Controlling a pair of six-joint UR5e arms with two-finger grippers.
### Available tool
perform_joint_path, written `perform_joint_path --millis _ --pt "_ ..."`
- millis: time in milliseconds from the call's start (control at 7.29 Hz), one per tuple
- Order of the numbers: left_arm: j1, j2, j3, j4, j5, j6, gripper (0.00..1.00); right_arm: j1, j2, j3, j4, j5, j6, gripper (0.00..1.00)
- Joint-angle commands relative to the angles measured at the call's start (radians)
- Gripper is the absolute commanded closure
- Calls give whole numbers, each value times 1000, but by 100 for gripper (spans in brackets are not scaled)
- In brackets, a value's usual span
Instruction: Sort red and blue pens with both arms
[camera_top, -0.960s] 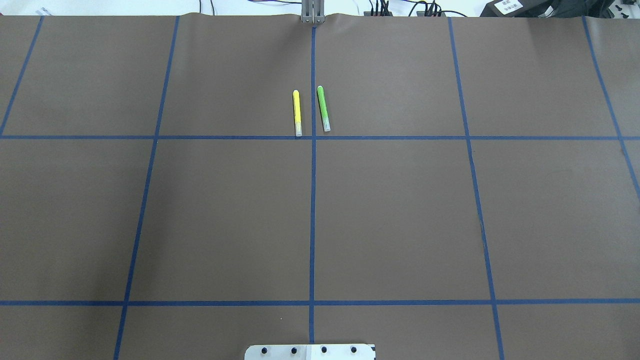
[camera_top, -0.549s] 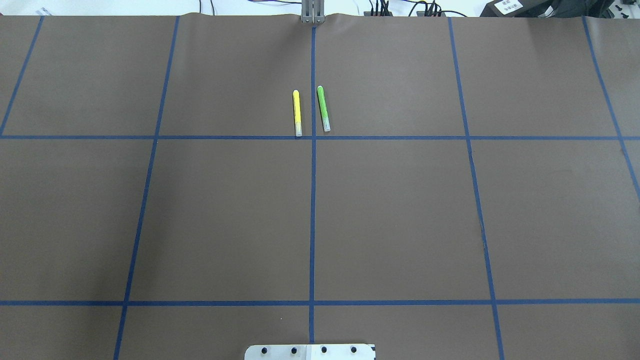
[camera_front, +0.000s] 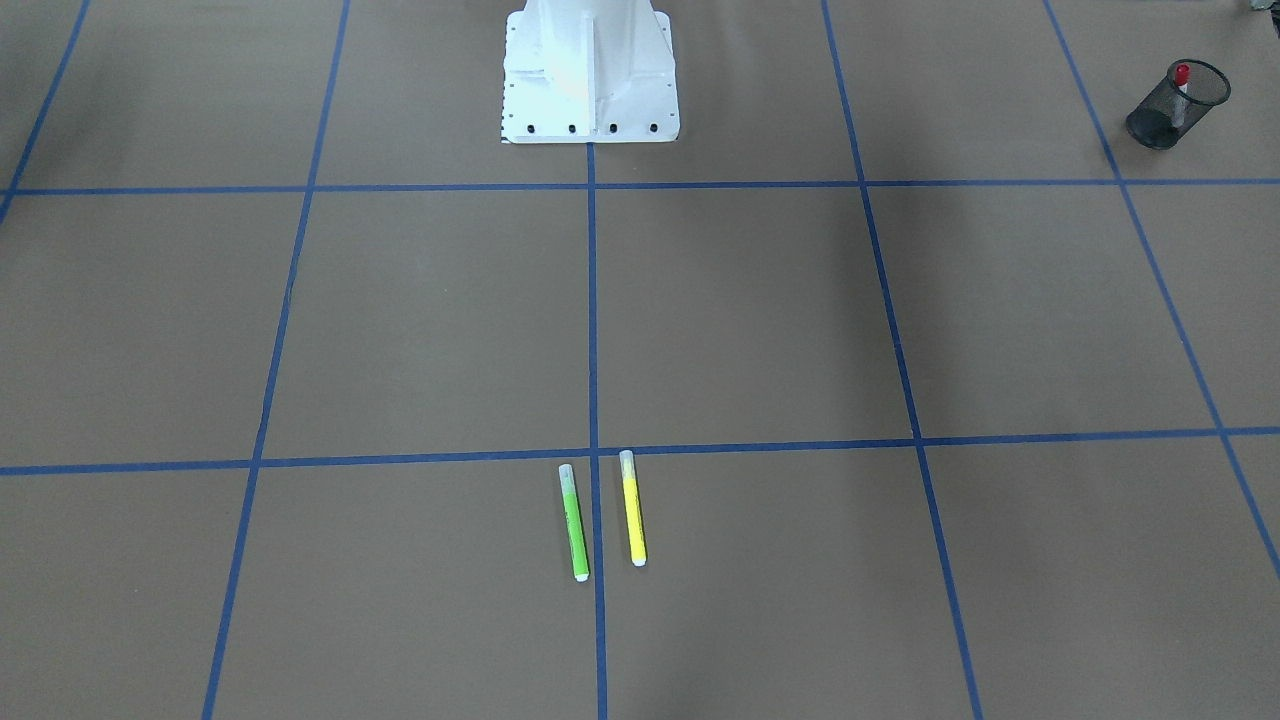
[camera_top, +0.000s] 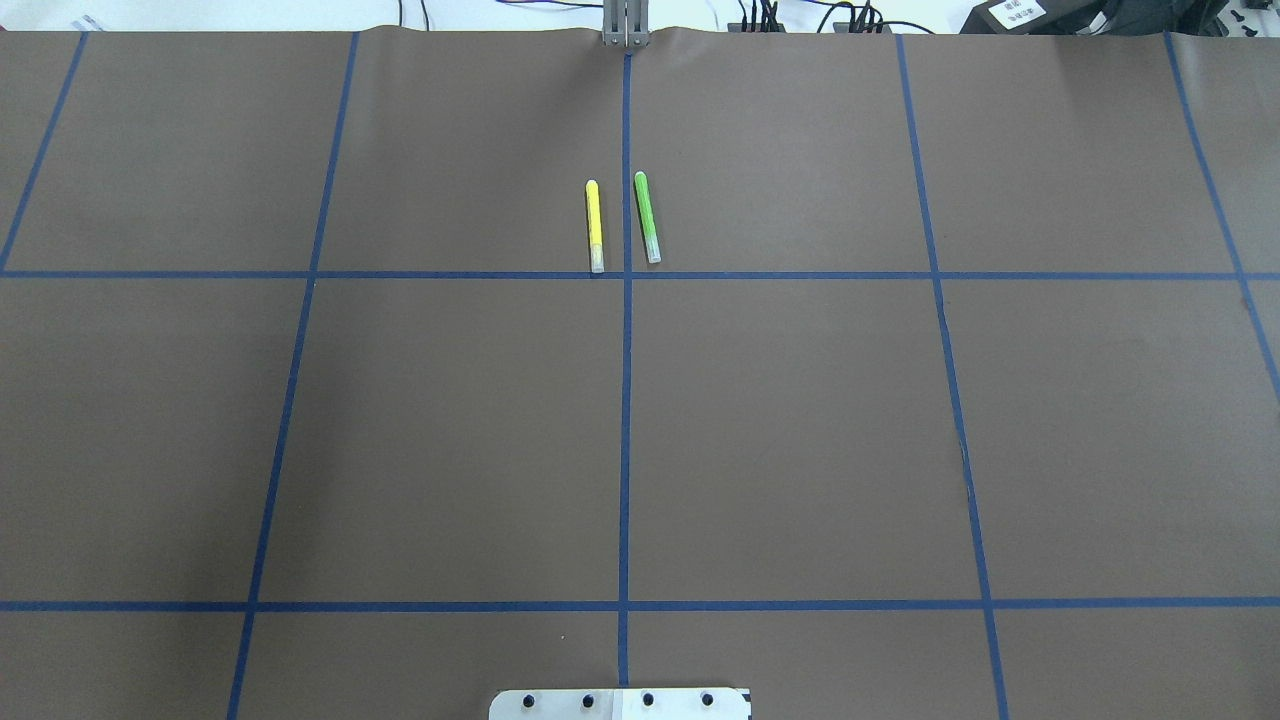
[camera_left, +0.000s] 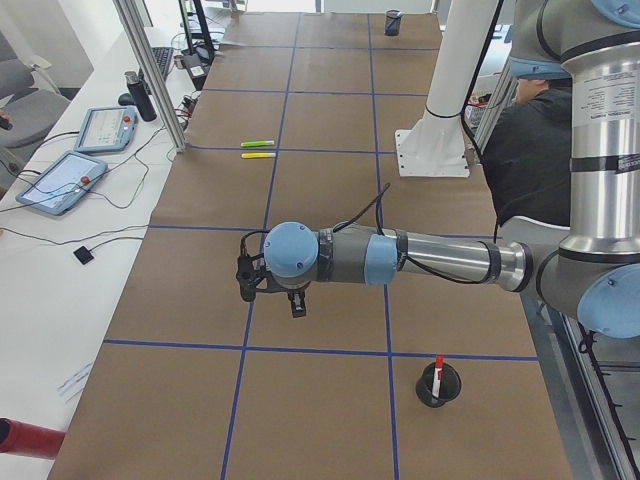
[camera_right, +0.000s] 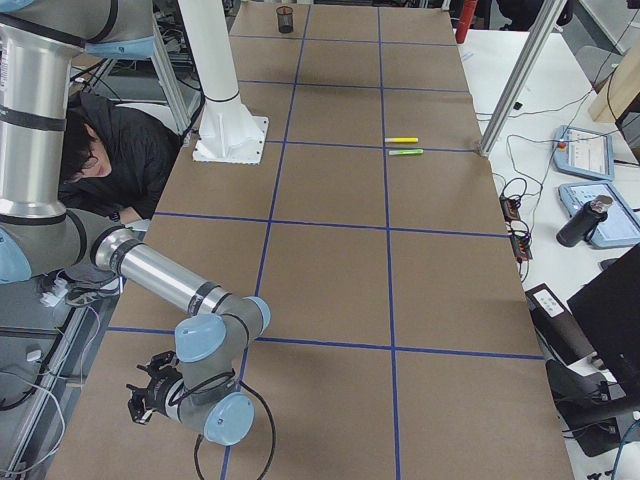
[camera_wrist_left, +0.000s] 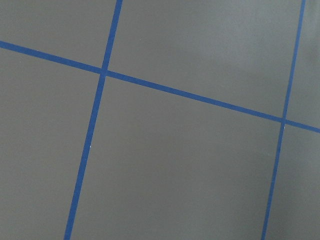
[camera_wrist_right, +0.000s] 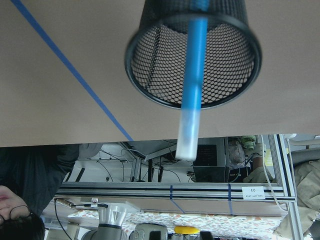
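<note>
The red pen (camera_front: 1182, 78) stands in a black mesh cup (camera_front: 1178, 103) at the table's end on my left; the exterior left view shows this pen (camera_left: 438, 366) in its cup (camera_left: 438, 385) too. The blue pen (camera_wrist_right: 193, 75) leans in another black mesh cup (camera_wrist_right: 192, 55), pale cap sticking out, filling the right wrist view. My left gripper (camera_left: 272, 292) hangs over bare table, apart from the red pen's cup. My right gripper (camera_right: 148, 400) hovers low at the opposite end. Both show only in the side views; the left is fully open and the right partly open.
A yellow marker (camera_top: 594, 226) and a green marker (camera_top: 647, 217) lie side by side at the far middle of the table, either side of the centre tape line. The white robot base (camera_front: 590, 70) stands at the near edge. A person sits beside it (camera_right: 110, 150).
</note>
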Motion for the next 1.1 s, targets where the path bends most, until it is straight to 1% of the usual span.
perform_joint_path --millis 0,137,274,411,549,686,823,960 --pt "0 -4 0 0 0 0 0 0 24 -2 54 -12 3 0" --pt "0 -19 0 5 4 2 0 0 39 7 123 -11 74 0" --pt "2 -23 1 5 21 3 0 0 53 11 256 -3 209 0" --pt "2 -22 0 5 96 3 0 0 62 12 391 4 333 0" --pt "2 -22 0 5 162 5 0 -2 62 11 527 43 451 0" --pt "2 -23 1 5 229 3 0 -2 62 9 662 110 562 0" --pt "3 -27 0 -15 275 3 0 -9 64 9 817 194 663 0" --pt "9 -27 5 -82 344 -36 0 -9 65 11 954 268 707 0"
